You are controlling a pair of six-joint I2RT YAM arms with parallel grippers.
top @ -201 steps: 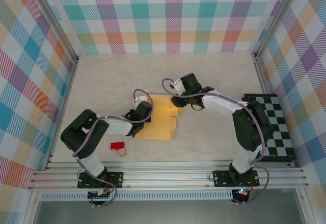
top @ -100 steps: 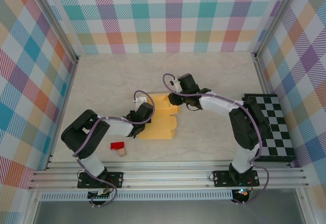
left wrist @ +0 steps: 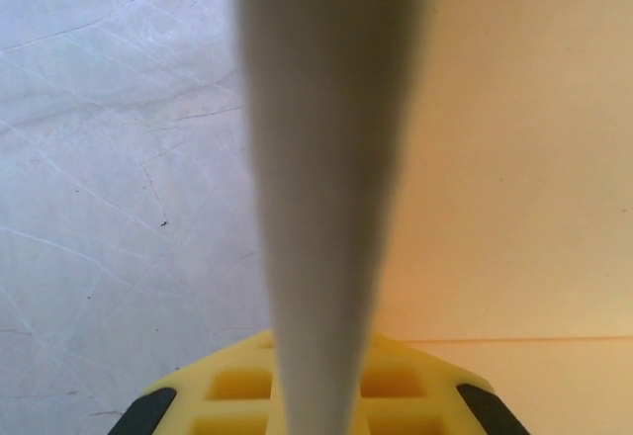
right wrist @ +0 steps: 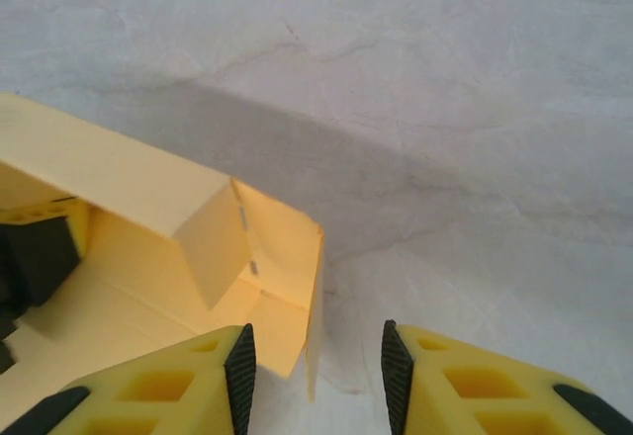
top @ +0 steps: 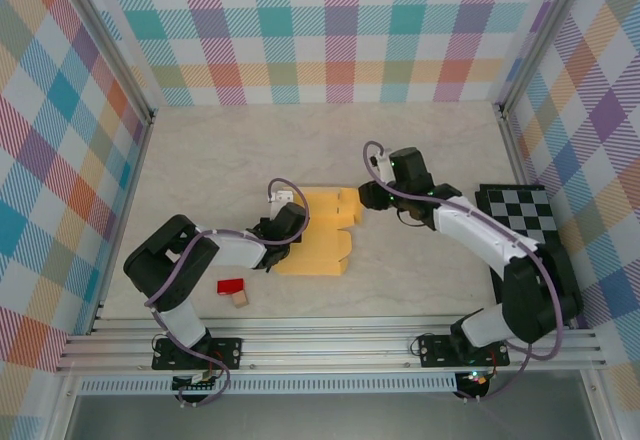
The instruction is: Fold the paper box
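paper box (top: 322,245): pale yellow card, partly folded, on the table (top: 420,150) between both arms
left gripper (top: 288,228): jaws pressed together, pinching an upright flap at the box's left edge
right gripper (right wrist: 315,331): jaws spread at the box's right corner, above a raised flap edge, nothing in the gap

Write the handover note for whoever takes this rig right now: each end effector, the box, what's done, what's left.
Left end effector: shut on the left edge of the paper box; its wrist view shows a card panel pinched edge-on.
Right end effector: open at the box's right end, above a raised flap's edge, with nothing between the jaws.
Box: mid-table, partly formed.
Done: panels and flaps at the right end are creased and standing.
Left: probably tuck or fold that flap, then the remaining walls; the box is not yet closed.
Red block lies apart, near the left arm.
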